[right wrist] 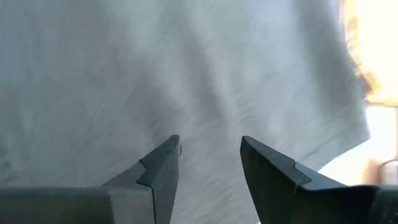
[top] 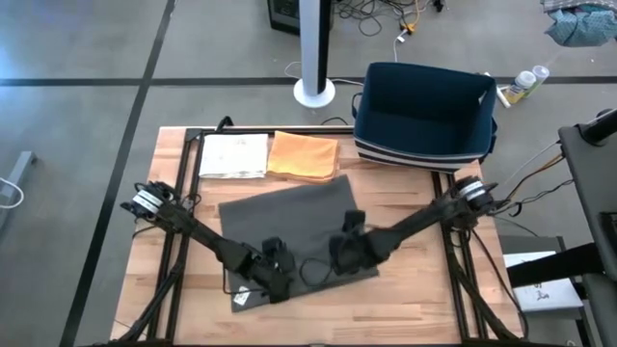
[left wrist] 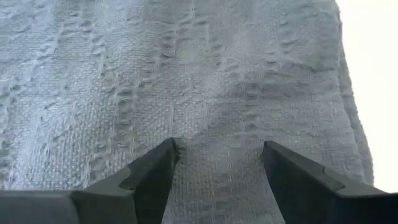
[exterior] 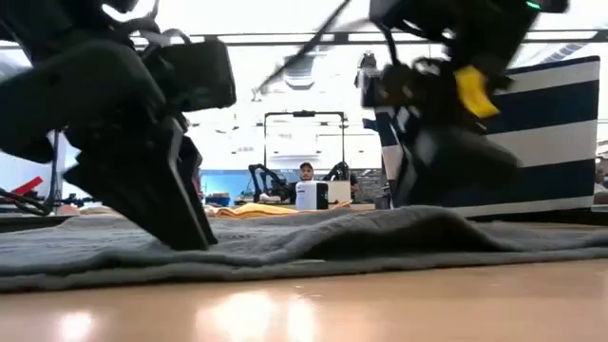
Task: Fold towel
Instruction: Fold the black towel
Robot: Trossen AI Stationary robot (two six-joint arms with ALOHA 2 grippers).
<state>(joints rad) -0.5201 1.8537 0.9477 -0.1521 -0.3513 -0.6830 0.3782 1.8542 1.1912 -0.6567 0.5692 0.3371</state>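
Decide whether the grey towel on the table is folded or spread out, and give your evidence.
Folded, it seems: the grey towel lies flat, and the low view shows layered edges along its near side. How many folds cannot be told.

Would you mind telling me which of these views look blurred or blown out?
Low view: the right gripper is motion-smeared, and the bright room behind is washed out. Right wrist view: the gray towel looks soft, with a blown-out edge. Left wrist view: the weave is crisp between the open left gripper fingers. High view: evenly lit.
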